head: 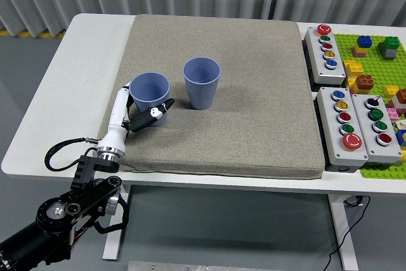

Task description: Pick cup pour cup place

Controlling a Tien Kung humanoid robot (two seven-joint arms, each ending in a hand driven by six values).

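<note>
Left hand (136, 113) wrapped around the left blue cup (150, 96), which stands upright on the grey mat (254, 112) near its left edge, with a second blue cup (202, 82) upright just to its right, not touching, button boxes (351, 118) far right.

No readable text, labels or numbers anywhere.

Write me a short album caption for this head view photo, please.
Robot's left hand wraps around one blue cup beside a second cup on a grey mat.
</note>
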